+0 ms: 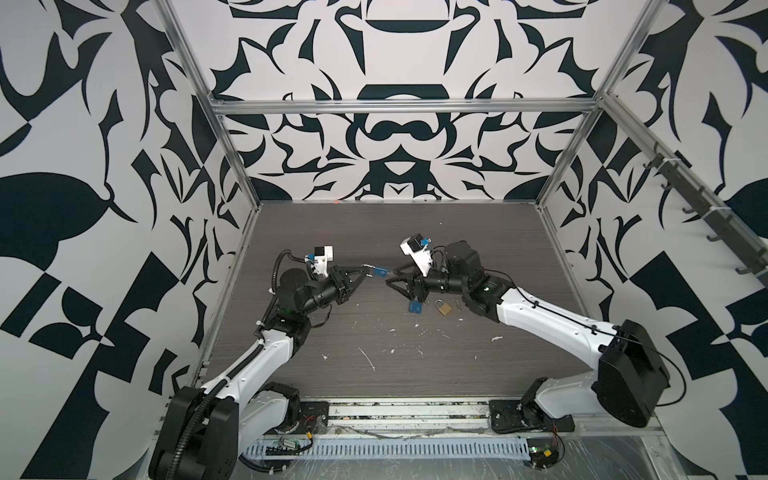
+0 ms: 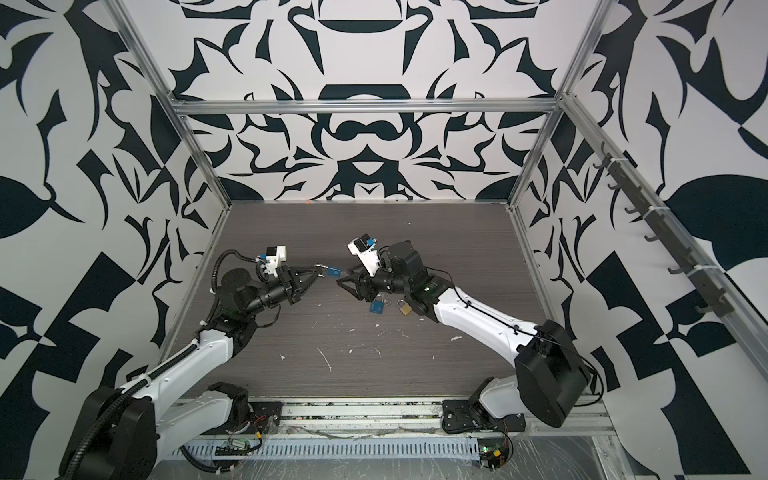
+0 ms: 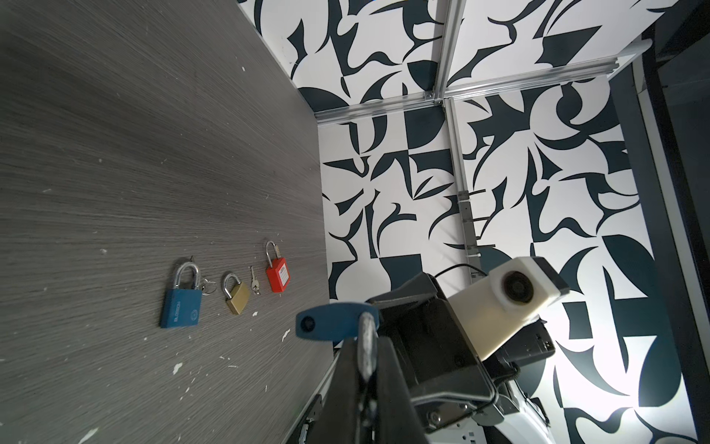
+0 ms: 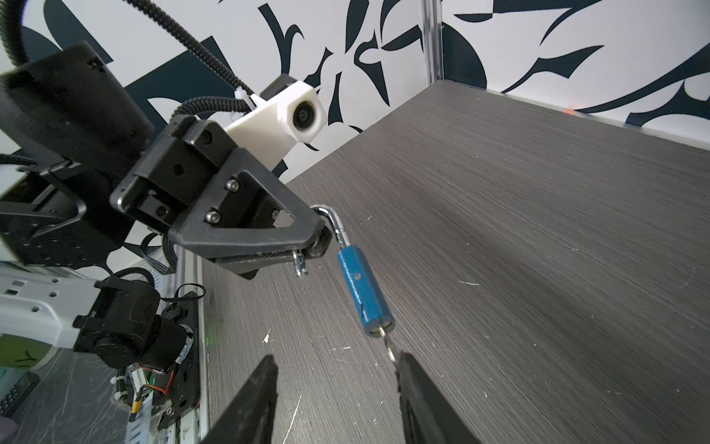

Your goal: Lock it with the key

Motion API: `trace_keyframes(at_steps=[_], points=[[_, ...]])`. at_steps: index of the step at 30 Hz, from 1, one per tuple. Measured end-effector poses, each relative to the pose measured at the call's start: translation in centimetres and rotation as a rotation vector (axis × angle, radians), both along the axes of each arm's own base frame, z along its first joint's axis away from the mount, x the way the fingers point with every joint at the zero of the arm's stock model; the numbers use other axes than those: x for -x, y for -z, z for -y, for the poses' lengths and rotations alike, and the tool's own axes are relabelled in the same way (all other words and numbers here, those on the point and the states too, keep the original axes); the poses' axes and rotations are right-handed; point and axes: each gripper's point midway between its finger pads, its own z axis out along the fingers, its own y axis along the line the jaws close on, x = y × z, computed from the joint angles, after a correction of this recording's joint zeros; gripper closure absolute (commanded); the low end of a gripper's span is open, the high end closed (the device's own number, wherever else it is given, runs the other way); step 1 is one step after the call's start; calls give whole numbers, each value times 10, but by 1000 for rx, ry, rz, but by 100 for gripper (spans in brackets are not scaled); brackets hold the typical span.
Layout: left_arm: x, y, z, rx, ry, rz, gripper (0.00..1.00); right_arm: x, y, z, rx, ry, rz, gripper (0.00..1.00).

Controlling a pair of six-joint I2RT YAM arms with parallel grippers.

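The desk was grey wood-grain laminate flecked with white scraps. The lock being worked on was held up off it, probably so that each arm could reach 1 end.

The left fingers, matte black wedges, were clamped tight on the chrome shackle of the small blue padlock. Gripping the shackle left the painted, round-edged body hanging free, with its keyhole end turned toward the other arm. The shackle's free leg stuck out bare under the finger, so the lock looked open, not yet snapped home.

The right fingers stood well apart and gripped nothing, lined up on either side of the lock's lower end.

3 spare locks lay flat in a row on the desk:
- The larger blue padlock had a steel shackle and a key ring just beside it.
- The red padlock was boxy and plastic-looking.
- The brass padlock lay between those 2.

A loose key lay between the brass and the red.

The task's key, thin bright metal, sat in the small padlock's keyway. Its bow was right at 1 right fingertip, and I could not tell whether they touched. I judged that the key needed re-gripping before any turn.
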Motion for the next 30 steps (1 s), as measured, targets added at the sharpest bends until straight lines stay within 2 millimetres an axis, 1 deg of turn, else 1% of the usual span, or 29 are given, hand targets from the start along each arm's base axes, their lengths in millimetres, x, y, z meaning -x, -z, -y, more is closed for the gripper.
trace_keyframes(at_steps=[7, 12, 16, 18, 20, 22, 24, 26, 30], points=[[-4, 4, 0, 9, -10, -25, 100, -9, 6, -4, 7, 10, -1, 49], [1, 2, 7, 26, 29, -30, 100, -18, 13, -8, 13, 23, -1, 52], [3, 0, 8, 32, 39, -26, 100, -20, 14, -10, 13, 28, 0, 61], [2, -1, 8, 33, 37, -24, 100, -22, 11, -12, 3, 23, 2, 69], [2, -2, 8, 35, 35, -20, 100, -21, 9, -14, -8, 15, 4, 81], [0, -1, 6, 37, 24, -24, 100, -16, 7, -16, -20, -13, -3, 92], [-2, -1, 5, 40, 21, -25, 100, -13, 7, -17, -29, -30, -18, 100], [-2, -2, 6, 46, 25, -21, 100, -10, 5, -18, -48, -51, -46, 100], [-4, -8, 8, 59, 33, 13, 100, -15, -2, -14, -118, -59, -136, 100]])
